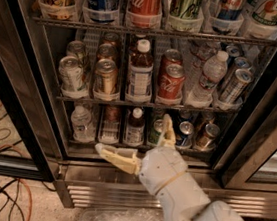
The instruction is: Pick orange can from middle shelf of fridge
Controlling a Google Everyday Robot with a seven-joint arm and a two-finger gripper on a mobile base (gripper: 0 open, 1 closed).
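- I am reading this as early in the pick. Nothing is being held, and the orange can (106,77) is standing untouched in its lane on the middle shelf (149,105), left of centre in the frame.
- The gripper (132,133) is hanging low in the frame, in front of the bottom rack of the fridge (99,188). It is sitting below the can and a little to its right.
- Its two fingers (116,156) are splayed wide, one pointing left and one pointing up, holding nothing.
- What I am judging to be left: raising the gripper to the middle rack, lining it up on the can, closing on it and drawing it out.
- The can is looking like smooth aluminium — a round orange-gold body under a silver rim. A second similar can is standing just behind it in the same lane.
- Its neighbours are crowding it. A pale silver-green can (72,74) is just beside it on the left, and a brown bottle (140,75) with a white cap is just beside it on the right.
- A red Coca-Cola can (171,84) is sitting one lane further right.
- The shelf is showing as thin grey wire carrying white plastic trays.
- The fingers are looking like pale yellowish plastic, tapered, on a rounded white wrist — hard surfaces meeting a slick can, so I am expecting to need a square, centred grip.
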